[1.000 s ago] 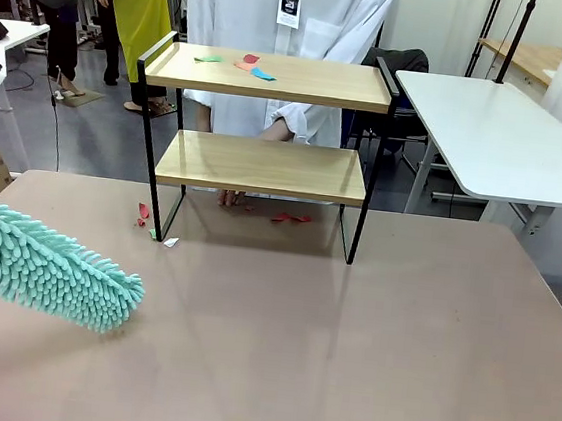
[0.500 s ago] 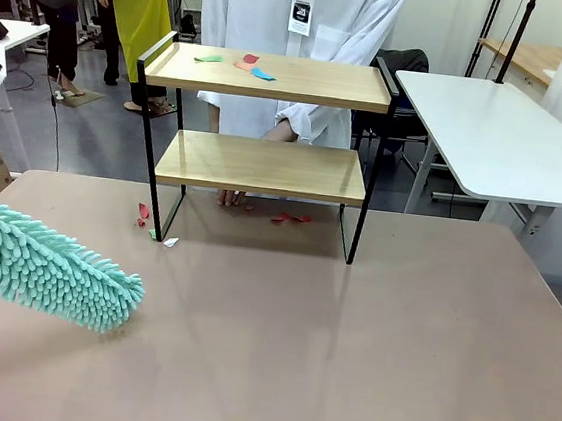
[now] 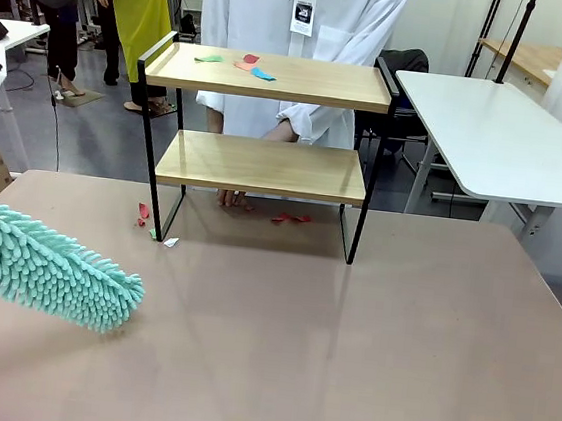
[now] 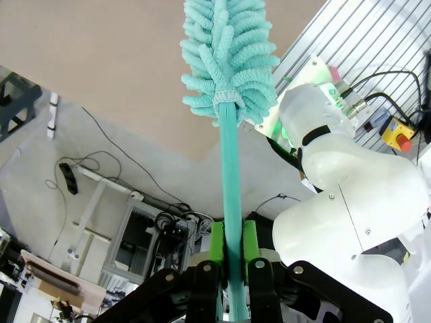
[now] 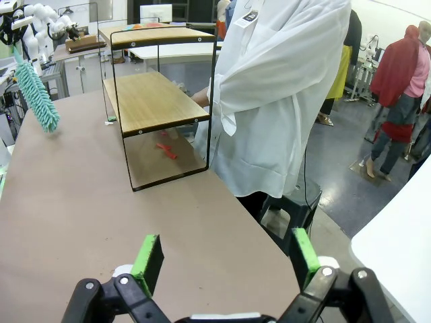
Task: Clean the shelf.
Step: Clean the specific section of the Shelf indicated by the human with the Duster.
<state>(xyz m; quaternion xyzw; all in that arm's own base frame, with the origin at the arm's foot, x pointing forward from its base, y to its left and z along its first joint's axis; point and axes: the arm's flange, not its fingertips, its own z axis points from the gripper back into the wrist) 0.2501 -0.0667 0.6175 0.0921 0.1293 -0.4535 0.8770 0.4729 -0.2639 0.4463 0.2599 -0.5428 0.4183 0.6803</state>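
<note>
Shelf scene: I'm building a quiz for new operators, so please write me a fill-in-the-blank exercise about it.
1. The left gripper is ____ on the handle of the teal duster.
2. The right gripper stands ____, with nothing between its pads.
3. Coloured paper scraps lie on the ____ board of the shelf.
Missing words: shut; open; top.

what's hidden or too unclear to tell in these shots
- Front view: duster handle cut off by the left edge.
- Front view: person's hand partly hidden behind the lower board of the shelf.
- Front view: scraps on the top board too small to identify.
</note>
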